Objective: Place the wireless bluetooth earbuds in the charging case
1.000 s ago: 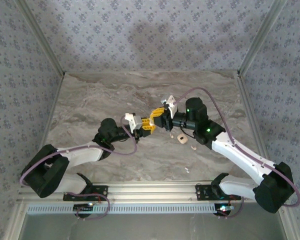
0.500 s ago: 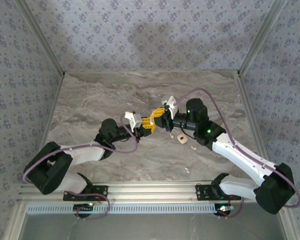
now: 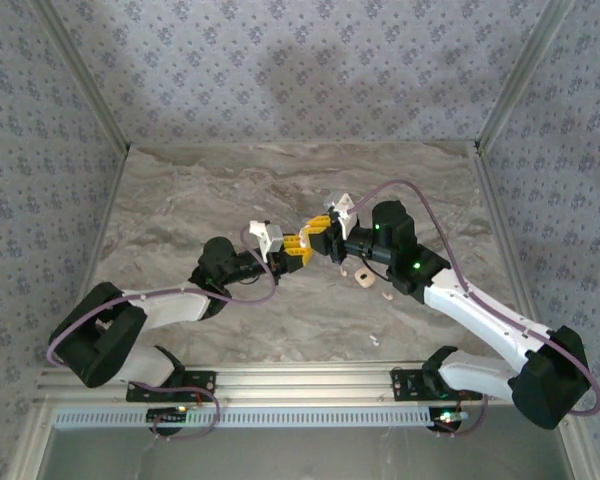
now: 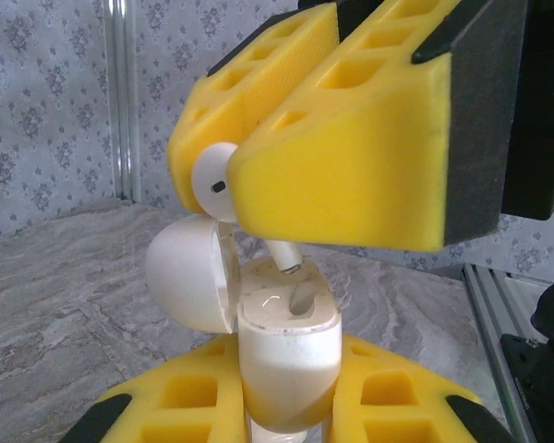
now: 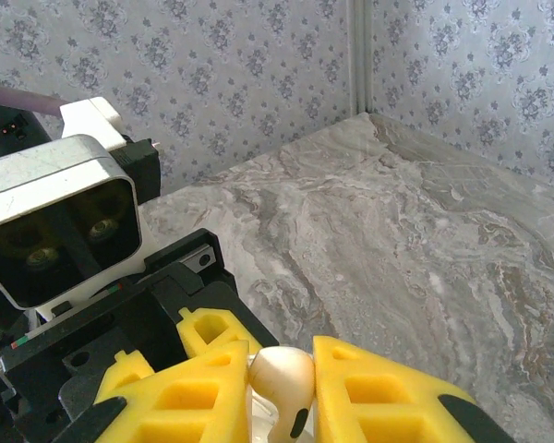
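Left gripper (image 4: 286, 415) clamped on open charging case (image 4: 288, 355), base cut off; right gripper (image 5: 282, 388) pinches earbud (image 4: 210, 180), head half buried in the grip.

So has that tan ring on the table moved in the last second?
No. The tan ring lies just where it was, judged against the front rail.

A robot test booth in a lab, by the look of it: 3 walls of floral wallpaper (image 3: 280, 70) framed by bare aluminium posts (image 3: 80, 78), a marble-print tabletop (image 3: 180, 200), and 2 cabled arms, left arm (image 3: 165, 303) and right arm (image 3: 480, 315), bolted to an extruded rail (image 3: 310, 378).
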